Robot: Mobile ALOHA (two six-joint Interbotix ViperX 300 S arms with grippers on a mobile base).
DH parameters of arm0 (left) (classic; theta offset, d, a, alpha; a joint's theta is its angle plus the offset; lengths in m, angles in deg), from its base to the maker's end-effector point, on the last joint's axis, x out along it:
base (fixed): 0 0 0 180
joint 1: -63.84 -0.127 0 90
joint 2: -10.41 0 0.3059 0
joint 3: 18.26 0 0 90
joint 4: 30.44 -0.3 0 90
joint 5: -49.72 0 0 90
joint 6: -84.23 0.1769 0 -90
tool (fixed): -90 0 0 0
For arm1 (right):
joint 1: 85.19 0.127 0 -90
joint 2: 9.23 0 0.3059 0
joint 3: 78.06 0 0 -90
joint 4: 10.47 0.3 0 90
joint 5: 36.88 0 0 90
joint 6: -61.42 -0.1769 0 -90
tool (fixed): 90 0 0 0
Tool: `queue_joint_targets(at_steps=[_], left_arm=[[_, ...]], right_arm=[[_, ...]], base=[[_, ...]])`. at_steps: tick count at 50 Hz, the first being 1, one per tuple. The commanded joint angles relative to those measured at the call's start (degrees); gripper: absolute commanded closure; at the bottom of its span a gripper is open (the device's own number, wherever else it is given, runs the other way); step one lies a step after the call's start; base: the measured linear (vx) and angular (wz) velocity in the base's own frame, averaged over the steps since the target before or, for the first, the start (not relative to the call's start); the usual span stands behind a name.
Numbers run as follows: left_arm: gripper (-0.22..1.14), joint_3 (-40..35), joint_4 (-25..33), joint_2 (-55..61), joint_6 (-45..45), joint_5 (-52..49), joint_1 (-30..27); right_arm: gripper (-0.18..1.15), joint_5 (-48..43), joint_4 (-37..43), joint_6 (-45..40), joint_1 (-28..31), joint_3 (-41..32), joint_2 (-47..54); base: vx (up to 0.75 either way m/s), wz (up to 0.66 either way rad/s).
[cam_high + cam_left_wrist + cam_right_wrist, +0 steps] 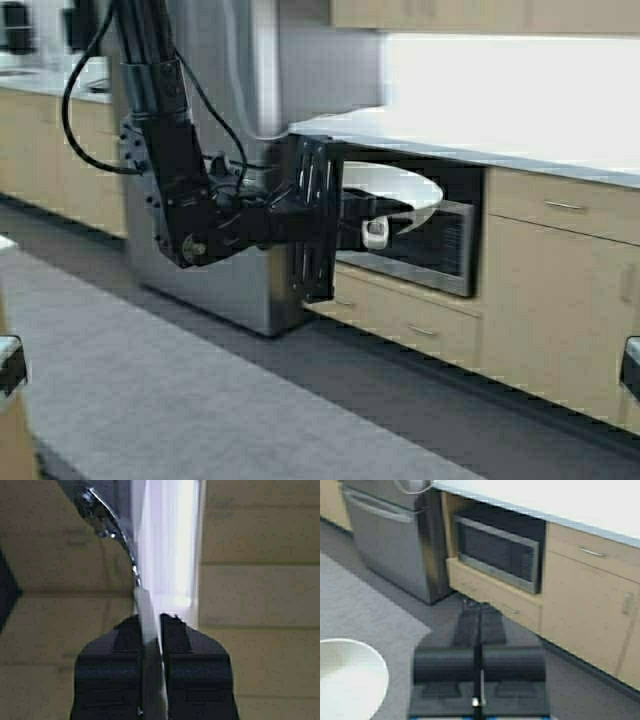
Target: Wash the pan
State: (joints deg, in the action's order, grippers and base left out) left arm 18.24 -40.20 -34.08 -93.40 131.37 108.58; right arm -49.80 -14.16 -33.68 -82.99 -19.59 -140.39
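**Aloft: left hand carries the pan across the kitchen**

Clearly raised in the high view, the left hand [352, 212] is clamped on the handle of the pan [400, 195], which hangs in the air before the built-in microwave [430, 245], below the desk [480, 140] edge. The right hand [479, 630], at about five o'clock low, has its fingers pressed together, holding nothing. A steel appliance [215, 285] stands at nine o'clock from the microwave.

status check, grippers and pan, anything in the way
Left gripper shut on the pan, held up before the microwave. Right gripper shut, empty. Nothing blocking in view.
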Motion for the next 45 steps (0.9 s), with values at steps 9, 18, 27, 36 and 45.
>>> queue_joint_targets(at_steps=[9,18,27,36,45], left_arm=[[0.89,-0.7,0.1,-1.1,0.2,1.9,0.2],[0.89,-0.8,0.2,-0.4,0.2,2.1,-0.1],[0.89,-0.6,0.4,0.1,0.5,2.3,-0.2],[0.89,-0.4,0.3,0.9,0.4,5.3,-0.2],[0.89,1.6,1.0,0.4,0.2,7.4,-0.5]], right_arm=[[0.91,-0.3,-0.4,0.0,-0.1,-1.7,1.6],[0.91,-0.3,-0.4,-0.3,-0.1,-1.8,1.5],[0.91,-0.3,-0.4,-0.4,0.0,-1.9,1.3],[0.91,-0.3,-0.2,-0.4,0.0,-2.1,0.9],[0.91,-0.5,-0.2,-0.4,-0.1,-2.2,0.9]], base=[[0.18,0.43],[0.19,0.54],[0.19,0.64],[0.18,0.65],[0.16,0.50]])
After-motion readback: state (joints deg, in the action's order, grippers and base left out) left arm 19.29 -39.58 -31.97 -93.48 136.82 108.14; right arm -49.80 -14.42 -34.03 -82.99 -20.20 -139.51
